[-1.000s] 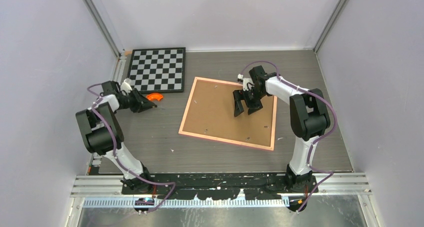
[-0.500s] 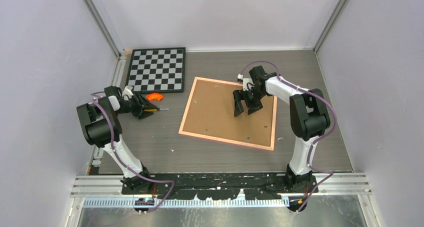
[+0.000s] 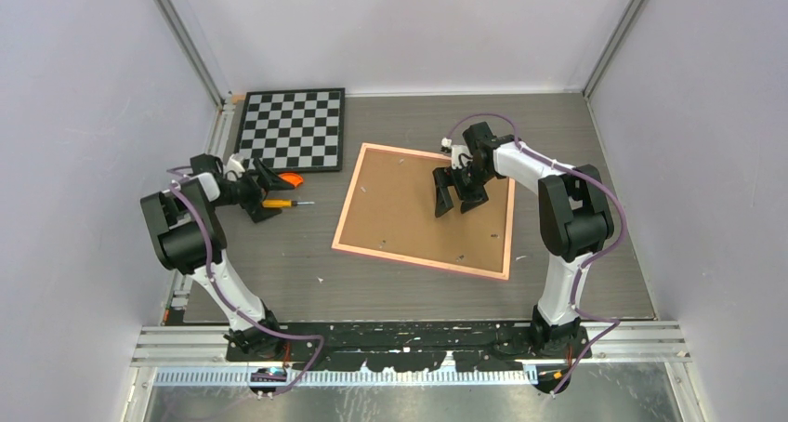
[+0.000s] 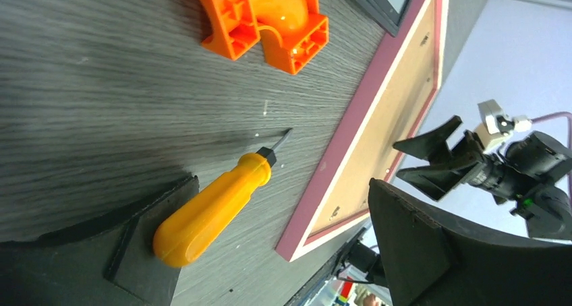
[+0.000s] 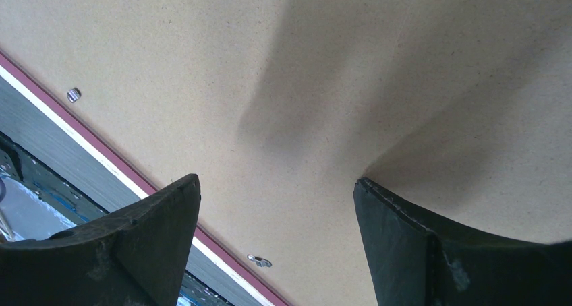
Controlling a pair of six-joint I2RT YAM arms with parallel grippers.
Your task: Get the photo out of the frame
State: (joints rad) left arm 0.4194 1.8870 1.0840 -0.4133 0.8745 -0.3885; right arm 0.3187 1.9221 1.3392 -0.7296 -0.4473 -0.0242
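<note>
Frame (image 3: 398,219) beneath wide-open right pincer (image 3: 457,202)

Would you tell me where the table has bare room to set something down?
Bare: the strip between the frame and the table's near edge, and the far strip right of the chessboard. Crowded: by the left tool, screwdriver and orange piece.

Your left end effector (image 3: 268,193) sits spread around the yellow screwdriver (image 3: 279,203), nine o'clock of the face-down frame (image 3: 390,219).

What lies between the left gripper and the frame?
A yellow-handled screwdriver on the table, its tip toward the frame; the top view shows it.
</note>
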